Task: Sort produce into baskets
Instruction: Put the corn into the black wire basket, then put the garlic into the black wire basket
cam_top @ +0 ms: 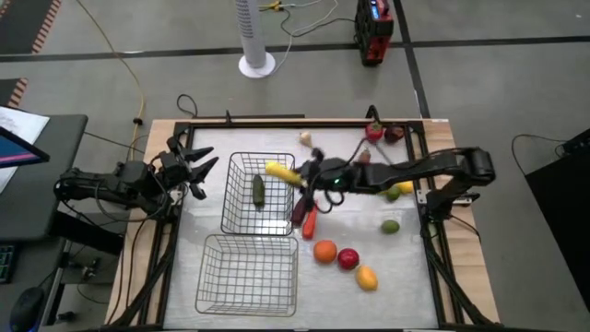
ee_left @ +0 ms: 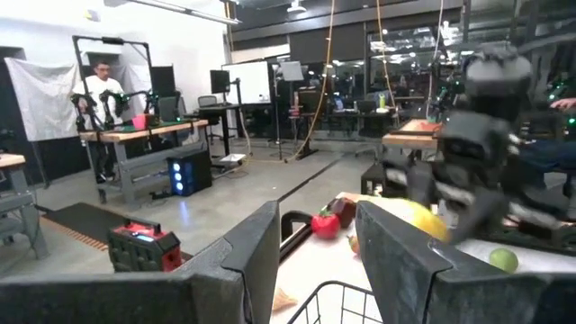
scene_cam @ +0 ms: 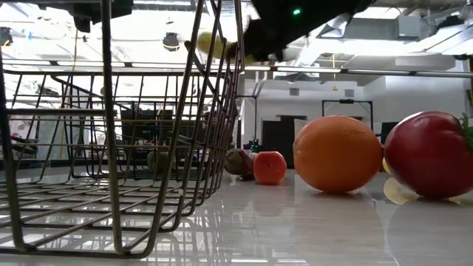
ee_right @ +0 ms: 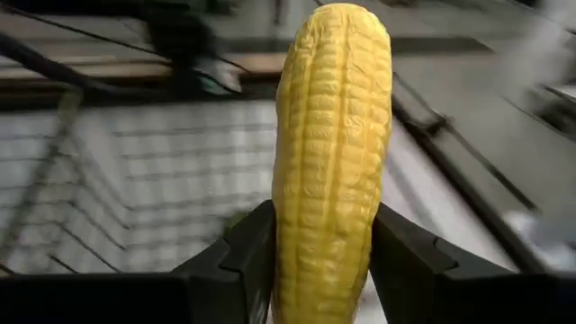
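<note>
I see thin bare metal wire in the basket (scene_cam: pixel 111 148), standing on a glossy, reflective tabletop (scene_cam: pixel 310 229). Beside that basket, the orange (scene_cam: pixel 338 154) looks smooth, faintly shiny. My right gripper's corn (ee_right: pixel 331 153) seems ridged, matt plastic.

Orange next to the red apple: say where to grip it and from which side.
Come straight down and close on the orange at its widest, fingers on its two free sides. It is round with no better end, but the red apple crowds its right and a wire basket lies left.
</note>
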You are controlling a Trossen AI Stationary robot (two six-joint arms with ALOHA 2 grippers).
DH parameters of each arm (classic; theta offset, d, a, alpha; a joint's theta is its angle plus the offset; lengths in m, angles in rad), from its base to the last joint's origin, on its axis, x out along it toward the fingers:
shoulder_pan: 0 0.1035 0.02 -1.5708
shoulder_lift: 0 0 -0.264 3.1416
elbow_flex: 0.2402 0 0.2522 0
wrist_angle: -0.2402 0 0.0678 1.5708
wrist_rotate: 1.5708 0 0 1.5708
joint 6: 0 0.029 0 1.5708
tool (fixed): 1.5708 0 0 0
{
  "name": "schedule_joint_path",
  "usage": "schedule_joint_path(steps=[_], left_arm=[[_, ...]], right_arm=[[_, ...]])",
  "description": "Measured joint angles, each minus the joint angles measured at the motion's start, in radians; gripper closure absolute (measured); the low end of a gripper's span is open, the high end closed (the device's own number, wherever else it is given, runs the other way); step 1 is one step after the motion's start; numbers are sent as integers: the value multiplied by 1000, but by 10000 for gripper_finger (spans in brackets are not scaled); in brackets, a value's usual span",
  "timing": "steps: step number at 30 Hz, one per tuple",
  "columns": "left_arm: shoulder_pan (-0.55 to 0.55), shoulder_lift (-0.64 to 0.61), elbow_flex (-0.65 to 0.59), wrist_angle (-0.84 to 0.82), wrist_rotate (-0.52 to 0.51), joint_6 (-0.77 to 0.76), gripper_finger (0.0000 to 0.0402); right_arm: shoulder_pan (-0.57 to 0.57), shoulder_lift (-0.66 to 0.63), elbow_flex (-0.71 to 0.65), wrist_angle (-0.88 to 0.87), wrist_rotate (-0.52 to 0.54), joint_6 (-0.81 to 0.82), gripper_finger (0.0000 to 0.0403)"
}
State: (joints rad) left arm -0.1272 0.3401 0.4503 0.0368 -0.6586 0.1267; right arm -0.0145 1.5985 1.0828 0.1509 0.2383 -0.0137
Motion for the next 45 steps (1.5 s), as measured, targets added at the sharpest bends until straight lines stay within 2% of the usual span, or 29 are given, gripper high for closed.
schedule_joint_path(steps=[3, 8, 11, 14, 17, 20, 23, 27, 31, 35, 42, 45], left_arm=[[0, 0, 0, -10, 0, -8, 264], [0, 0, 0, -28, -1, -18, 264], [0, 0, 0, -27, -1, -19, 264], [0, 0, 0, -26, -1, -22, 264], [0, 0, 0, -21, 0, -23, 264], [0, 0, 0, -19, 8, -30, 264], [0, 0, 0, -19, 7, -32, 264], [0, 0, 0, -19, 7, -30, 264], [4, 0, 0, -19, -2, -22, 264], [4, 0, 0, -14, -17, -8, 264], [4, 0, 0, -23, -21, -7, 264], [4, 0, 0, -26, -22, -7, 264]], right_arm=[[7, 75, 24, 29, -67, -54, 212], [-24, 98, 132, -77, -118, -55, 155], [-57, 64, 181, -267, -67, -66, 127], [-124, -2, 152, -368, 26, -72, 118], [-244, -51, 54, -320, 15, -18, 118], [-370, -46, -48, -226, -88, 53, 117], [-464, 11, -96, -119, -155, 62, 117], [-538, 123, -96, -49, -253, -3, 116], [-564, 223, -29, -28, -320, -31, 116], [-560, 317, 72, -82, -320, -74, 116], [-548, 403, 237, -253, -185, -170, 116], [-554, 419, 245, -256, -189, -176, 116]])
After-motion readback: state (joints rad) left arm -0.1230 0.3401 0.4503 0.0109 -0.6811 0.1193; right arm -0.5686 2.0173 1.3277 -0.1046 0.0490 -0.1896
